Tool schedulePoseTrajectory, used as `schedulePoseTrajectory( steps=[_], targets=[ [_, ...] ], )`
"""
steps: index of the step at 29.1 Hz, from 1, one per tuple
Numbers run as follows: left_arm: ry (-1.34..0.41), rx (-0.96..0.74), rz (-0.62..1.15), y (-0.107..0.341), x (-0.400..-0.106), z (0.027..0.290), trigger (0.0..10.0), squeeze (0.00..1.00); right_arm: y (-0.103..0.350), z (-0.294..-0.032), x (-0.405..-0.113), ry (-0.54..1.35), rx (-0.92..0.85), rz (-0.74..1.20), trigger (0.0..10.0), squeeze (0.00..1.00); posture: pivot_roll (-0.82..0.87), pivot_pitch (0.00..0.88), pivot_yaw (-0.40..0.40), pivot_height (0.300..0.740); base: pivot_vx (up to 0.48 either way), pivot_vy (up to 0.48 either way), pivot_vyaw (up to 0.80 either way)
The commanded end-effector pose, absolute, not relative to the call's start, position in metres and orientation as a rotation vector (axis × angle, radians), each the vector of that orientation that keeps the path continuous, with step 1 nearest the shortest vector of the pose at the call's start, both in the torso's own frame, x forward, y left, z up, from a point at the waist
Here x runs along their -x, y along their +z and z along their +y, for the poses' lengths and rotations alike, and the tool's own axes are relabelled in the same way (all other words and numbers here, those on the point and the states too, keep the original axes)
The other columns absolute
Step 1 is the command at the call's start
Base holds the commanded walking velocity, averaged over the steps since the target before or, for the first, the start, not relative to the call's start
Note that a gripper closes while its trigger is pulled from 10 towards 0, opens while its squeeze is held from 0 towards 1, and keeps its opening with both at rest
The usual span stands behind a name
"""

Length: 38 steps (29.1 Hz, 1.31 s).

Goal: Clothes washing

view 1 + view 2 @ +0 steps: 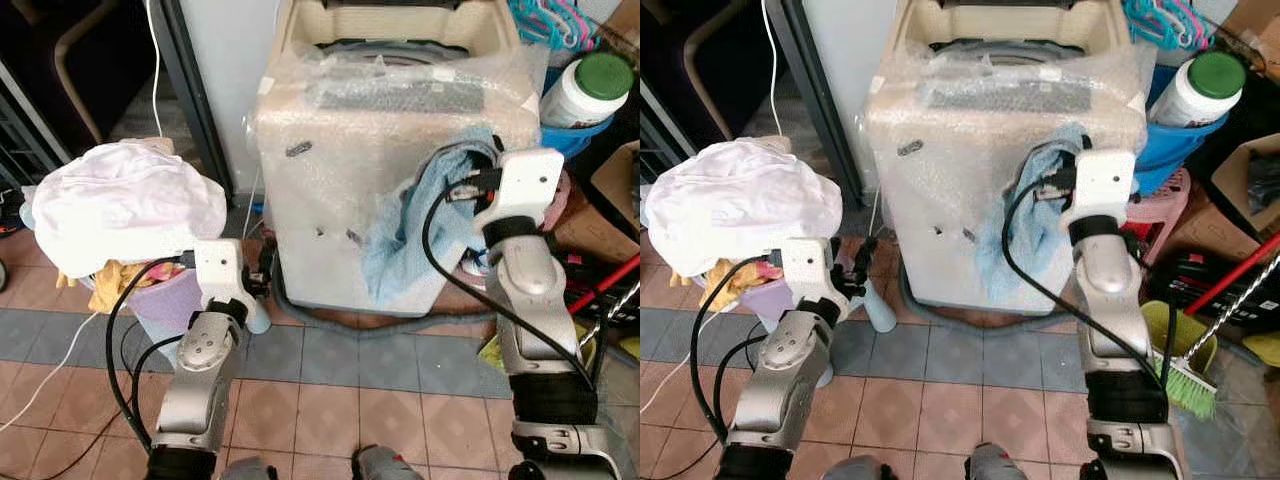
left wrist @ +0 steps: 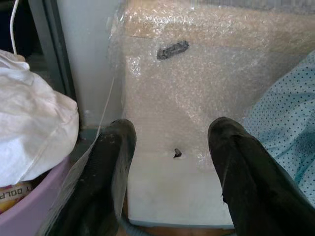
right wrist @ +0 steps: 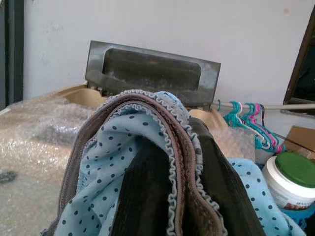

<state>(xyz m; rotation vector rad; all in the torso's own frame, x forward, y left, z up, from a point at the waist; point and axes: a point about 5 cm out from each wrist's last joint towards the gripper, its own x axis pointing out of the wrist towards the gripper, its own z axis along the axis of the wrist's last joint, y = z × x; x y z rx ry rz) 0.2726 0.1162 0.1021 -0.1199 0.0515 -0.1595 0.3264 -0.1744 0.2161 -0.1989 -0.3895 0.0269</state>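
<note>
Right gripper (image 3: pixel 172 196) jaws pinch the blue garment (image 1: pixel 410 240), which hangs down the washer (image 1: pixel 390 150) front below its rim. The trailing cloth may snag there or slip free. Left gripper (image 2: pixel 170 162) jaws are spread, holding nothing, beside the basket (image 1: pixel 165 300).

Right gripper (image 3: pixel 170 196) clamps dotted blue cloth (image 3: pixel 118 167). Washer lid (image 3: pixel 150 73) upright at 12 o'clock; jar (image 3: pixel 290 179) at 4.

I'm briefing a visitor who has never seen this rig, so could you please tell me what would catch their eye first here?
First, the bubble-wrapped washing machine straight ahead, with the right hand shut on a blue dotted garment that hangs down its front right corner. Next, the lilac laundry basket to the left, heaped with white cloth, and the left hand open beside it.
</note>
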Motion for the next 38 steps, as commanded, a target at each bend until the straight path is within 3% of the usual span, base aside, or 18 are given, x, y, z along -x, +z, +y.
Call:
schedulePoseTrajectory(
  steps=[1, 14, 24, 38],
  targets=[
    [-0.174, 0.121, 0.039, 0.105, -0.275, 0.113, 10.0, 0.00, 0.224, -0.181, -0.330, 0.022, 0.209, -0.415, 10.0, 0.00, -0.06, 0.059, 0.069, 0.740, 0.401, 0.000, -0.80],
    [-0.171, 0.098, 0.056, 0.103, -0.274, 0.119, 10.0, 0.00, 0.261, -0.172, -0.347, 0.106, 0.255, -0.533, 10.0, 0.00, -0.05, 0.063, 0.073, 0.740, 0.361, 0.000, -0.76],
    [-0.160, 0.095, 0.067, 0.101, -0.273, 0.119, 10.0, 0.00, 0.283, -0.164, -0.359, 0.183, 0.255, -0.583, 10.0, 0.00, -0.05, 0.070, 0.064, 0.740, 0.466, 0.000, 0.00],
    [-0.129, 0.073, 0.113, 0.095, -0.271, 0.121, 10.0, 0.00, 0.300, -0.148, -0.366, 0.336, 0.237, -0.634, 10.0, 0.00, -0.04, 0.063, 0.056, 0.740, 0.311, 0.000, 0.58]
  ],
)
